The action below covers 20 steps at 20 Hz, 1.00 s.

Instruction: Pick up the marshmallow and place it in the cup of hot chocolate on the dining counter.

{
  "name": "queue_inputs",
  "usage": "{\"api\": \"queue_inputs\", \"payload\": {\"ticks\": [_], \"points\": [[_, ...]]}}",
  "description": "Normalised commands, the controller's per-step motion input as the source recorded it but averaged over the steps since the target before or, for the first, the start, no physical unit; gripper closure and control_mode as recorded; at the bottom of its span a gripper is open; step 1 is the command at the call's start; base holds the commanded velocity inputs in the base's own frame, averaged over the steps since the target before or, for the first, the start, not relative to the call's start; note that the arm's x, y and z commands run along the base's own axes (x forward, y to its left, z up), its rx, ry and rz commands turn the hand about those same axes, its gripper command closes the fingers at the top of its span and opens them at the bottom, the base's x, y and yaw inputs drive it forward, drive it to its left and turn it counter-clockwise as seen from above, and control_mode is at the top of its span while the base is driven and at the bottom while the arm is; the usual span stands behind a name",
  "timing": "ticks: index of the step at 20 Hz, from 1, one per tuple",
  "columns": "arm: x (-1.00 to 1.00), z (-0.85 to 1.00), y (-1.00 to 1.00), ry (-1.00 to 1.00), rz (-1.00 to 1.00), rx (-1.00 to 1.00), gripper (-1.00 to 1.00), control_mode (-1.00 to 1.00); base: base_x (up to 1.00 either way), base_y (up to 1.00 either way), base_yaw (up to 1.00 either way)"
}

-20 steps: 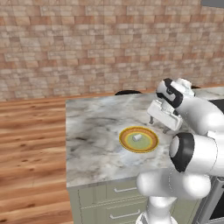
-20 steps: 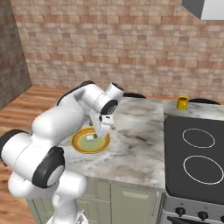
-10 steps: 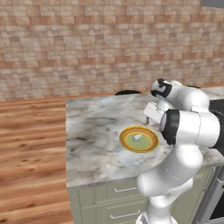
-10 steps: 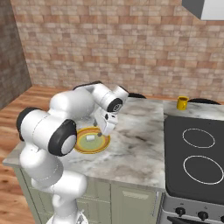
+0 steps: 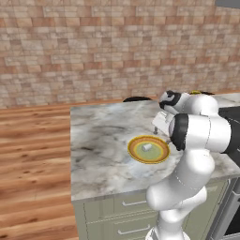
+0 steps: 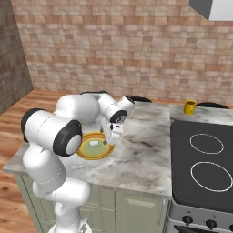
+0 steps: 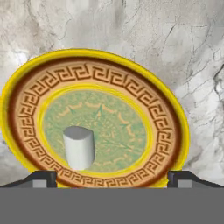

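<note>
The fingers (image 7: 112,177) are spread wide with nothing between them, their two dark tips seen at the bottom of the hand view, one at either side of the near rim of the plate (image 7: 175,114). The marshmallow (image 7: 79,147) is seen lying on its side on the plate's green centre, apart from both tips and nearer the left one in that view. In the left base view the marshmallow (image 5: 147,147) lies as a small white lump on the plate (image 5: 135,152), with the fingers (image 5: 160,130) held low just beside the plate's far right rim. The plate is carried by the surface (image 6: 141,159) near the middle of its marble part, about midway between the front and back edges. The cup of hot chocolate (image 6: 189,107) stands well apart at the back edge of the surface, just behind the black cooktop (image 6: 205,166) set into the right end.
</note>
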Motion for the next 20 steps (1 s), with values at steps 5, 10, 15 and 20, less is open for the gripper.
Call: {"api": "queue_inputs", "payload": {"ticks": [5, 10, 15, 20], "points": [[0.31, -0.11, 0.04, 0.19, -0.06, 0.0, -1.0, -1.0, 0.0, 0.0, 0.0], [0.11, -0.04, 0.0, 0.12, 0.0, 0.0, -1.0, -1.0, 0.0, 0.0, 0.0], [0.01, -0.17, 0.08, -0.15, 0.0, 0.0, -1.0, -1.0, 0.0, 0.0, 0.0], [0.01, -0.21, 0.13, -0.13, 0.0, 0.0, -1.0, -1.0, 0.0, 0.0, 0.0]]}}
